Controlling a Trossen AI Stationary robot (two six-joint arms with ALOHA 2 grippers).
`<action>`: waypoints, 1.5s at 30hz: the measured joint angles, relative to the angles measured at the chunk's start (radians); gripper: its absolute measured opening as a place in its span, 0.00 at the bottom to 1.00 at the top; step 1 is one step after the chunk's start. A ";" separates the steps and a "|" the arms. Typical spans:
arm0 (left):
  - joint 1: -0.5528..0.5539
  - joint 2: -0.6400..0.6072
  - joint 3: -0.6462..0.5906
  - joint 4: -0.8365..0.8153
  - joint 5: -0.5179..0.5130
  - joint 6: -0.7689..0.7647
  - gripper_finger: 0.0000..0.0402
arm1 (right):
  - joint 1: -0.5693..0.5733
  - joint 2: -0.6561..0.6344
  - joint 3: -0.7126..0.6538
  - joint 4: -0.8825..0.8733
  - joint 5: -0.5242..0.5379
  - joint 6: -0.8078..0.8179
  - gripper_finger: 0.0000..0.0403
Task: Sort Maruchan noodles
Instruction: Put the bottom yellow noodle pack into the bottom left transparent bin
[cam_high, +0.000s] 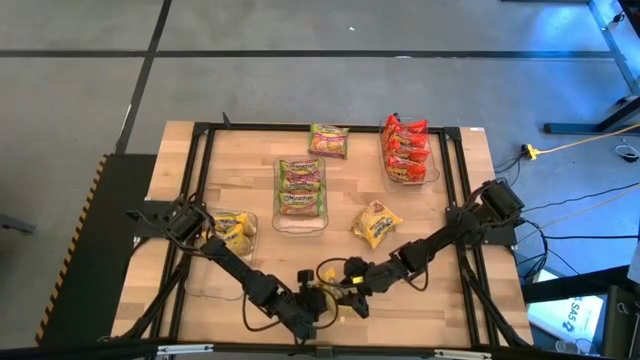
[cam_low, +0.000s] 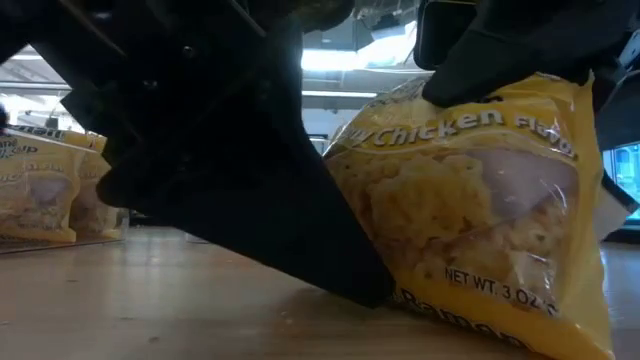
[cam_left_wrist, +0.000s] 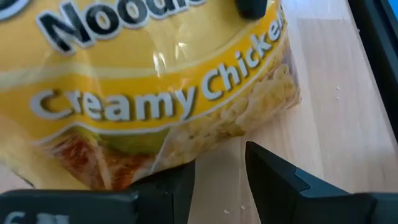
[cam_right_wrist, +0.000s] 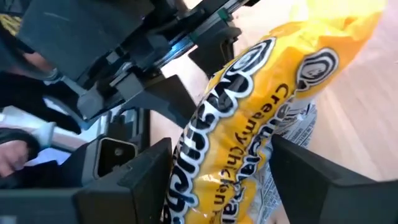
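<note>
A yellow Maruchan packet (cam_low: 470, 210) stands on its lower edge on the table near the front edge, between my two grippers. My right gripper (cam_right_wrist: 221, 186) is shut on it; it also shows in the high view (cam_high: 348, 288). My left gripper (cam_left_wrist: 221, 168) is open just beside the packet's lower part, at its left in the high view (cam_high: 316, 305); I cannot tell whether a fingertip touches it. A second yellow packet (cam_high: 376, 224) lies flat on the table, and a green packet (cam_high: 328, 140) lies at the far side. My right gripper pinches the yellow packet's upper end (cam_right_wrist: 199, 174) between its two fingers, which come from above and from the table's right. The packet stands nearly upright below the fingers, its lower edge (cam_low: 500, 330) on the table.
A clear bin of yellow packets (cam_high: 235, 232) stands at the left, a bin of green packets (cam_high: 300, 187) in the middle, and a bin of red packets (cam_high: 407, 150) at the far right. A black frame (cam_high: 205, 130) runs round the table top.
</note>
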 joint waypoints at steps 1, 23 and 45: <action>0.000 0.000 0.000 0.001 0.000 -0.009 0.34 | 0.000 0.000 0.000 -0.004 0.014 -0.001 0.59; -0.099 -0.348 0.001 -0.289 0.029 -0.047 0.34 | -0.001 0.000 0.119 -0.122 0.100 -0.454 0.23; 0.083 -0.417 0.002 -0.295 0.145 -0.053 0.49 | 0.012 0.043 0.134 -0.106 0.138 -0.499 0.24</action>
